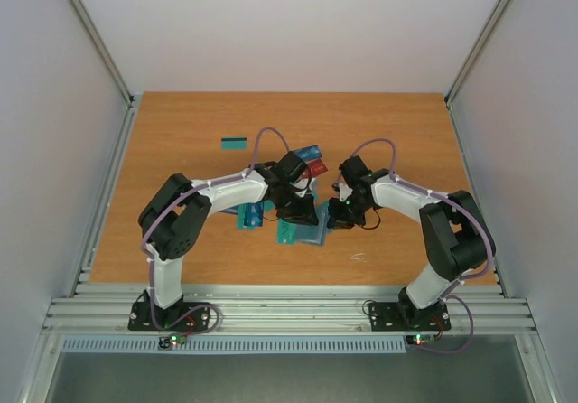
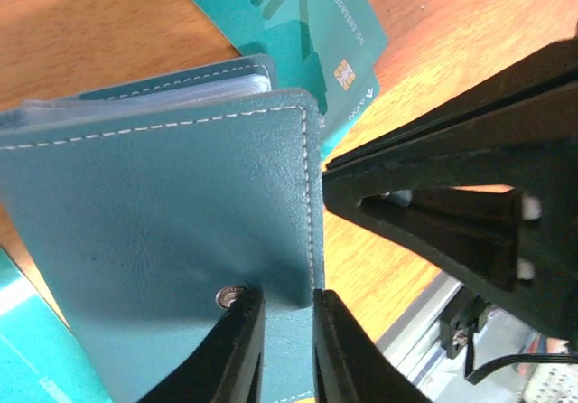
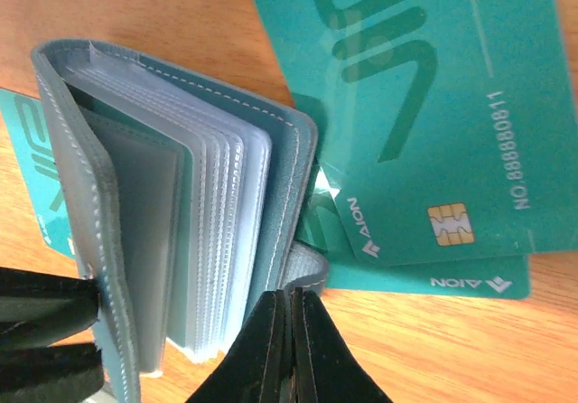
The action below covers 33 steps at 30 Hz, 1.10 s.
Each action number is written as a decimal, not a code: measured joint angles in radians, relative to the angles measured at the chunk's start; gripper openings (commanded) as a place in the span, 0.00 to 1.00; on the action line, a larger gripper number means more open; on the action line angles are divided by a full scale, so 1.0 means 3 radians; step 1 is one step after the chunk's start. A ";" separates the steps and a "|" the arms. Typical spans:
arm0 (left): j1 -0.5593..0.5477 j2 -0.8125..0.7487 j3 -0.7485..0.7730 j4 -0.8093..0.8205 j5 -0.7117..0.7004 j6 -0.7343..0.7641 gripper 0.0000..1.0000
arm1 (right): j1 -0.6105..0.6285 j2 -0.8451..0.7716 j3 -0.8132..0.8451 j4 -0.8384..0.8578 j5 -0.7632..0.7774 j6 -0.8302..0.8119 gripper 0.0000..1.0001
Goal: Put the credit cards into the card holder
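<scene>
While ajar, card holder (image 3: 86, 213), sleeves (image 3: 226, 222) inside

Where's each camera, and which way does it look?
Top: above and behind, looking down at the orange wooden table; left arm, right arm show.
Left wrist: on left arm, faces the teal stitched leather card holder; left gripper shows.
Right wrist: on right arm, faces its clear sleeves; right gripper shows.
Wrists share holder and teal chip card.

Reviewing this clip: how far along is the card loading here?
Done: a teal card is in. One of the card holder's clear sleeves shows a teal card. In hand: the left fingers, still apart, sit at its cover by the snap; the shut right fingers sit at the other cover. Left: the other credit cards lie loose on the table, none gripped.
</scene>
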 measured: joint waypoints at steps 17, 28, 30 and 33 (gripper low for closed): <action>-0.0061 0.0195 0.0081 -0.0160 -0.0273 0.0097 0.00 | -0.0045 -0.0025 0.0033 -0.0022 -0.0393 0.0223 0.01; -0.0057 0.0191 0.0081 -0.0175 -0.0209 0.0084 0.05 | -0.0043 0.0324 0.0070 0.0299 -0.0657 0.0585 0.01; -0.0060 0.0182 0.0072 -0.0175 -0.0173 0.0081 0.05 | -0.0037 0.0357 0.0081 0.0338 -0.0685 0.0636 0.01; -0.0060 0.0168 0.0067 -0.0174 -0.0120 0.0069 0.05 | -0.0019 0.0395 0.0114 0.0383 -0.0701 0.0679 0.01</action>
